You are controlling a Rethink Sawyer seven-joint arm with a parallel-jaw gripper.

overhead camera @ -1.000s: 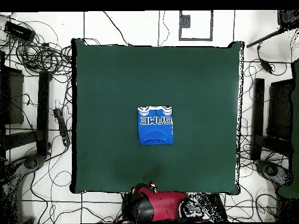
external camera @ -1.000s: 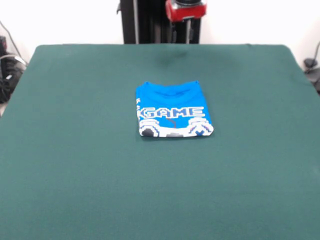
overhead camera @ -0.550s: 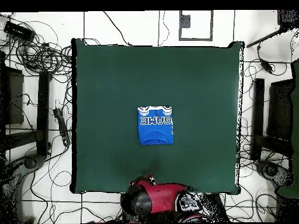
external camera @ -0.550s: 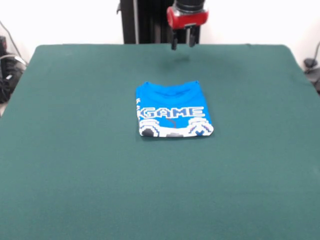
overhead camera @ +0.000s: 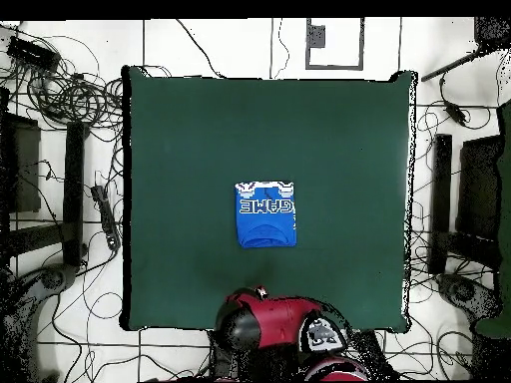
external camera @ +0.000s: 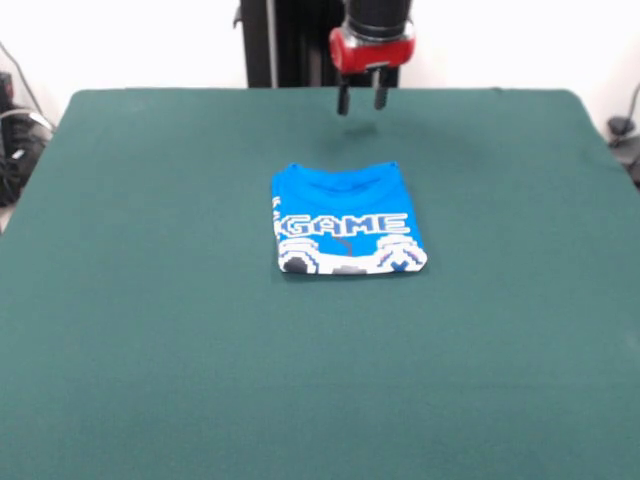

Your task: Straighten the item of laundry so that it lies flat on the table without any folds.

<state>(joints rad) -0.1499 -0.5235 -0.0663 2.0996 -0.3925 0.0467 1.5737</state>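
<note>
Gripper [external camera: 361,100] position: suspended above the far portion of the table [external camera: 150,330], clear of the cloth surface and holding nothing. Its two dark fingers [external camera: 343,101] point straight down from a red wrist collar and stand apart with a visible gap between them; the gripper is open. A faint shadow lies on the green cloth just below the fingertips.

T-shirt [external camera: 346,220] position: near the centre of the table, on the camera side of the gripper and almost directly in line with it. The two are well apart, with a strip of bare green cloth between the fingertips and the collar edge of the shirt. No contact exists between tool and garment.

T-shirt condition: folded into a compact, roughly square packet, bright blue, print side up. White pixel "GAME" lettering runs across the middle, with the controller graphic along the edge farthest from the gripper. The neckline faces the gripper.

Overhead view: the red arm [overhead camera: 284,324] overlaps the table edge at the robot's side, and the T-shirt [overhead camera: 265,212] lies beyond it toward the table centre, neckline nearest the arm. The table [overhead camera: 170,130] is far larger than the folded packet, with bare cloth on all four sides.
</note>
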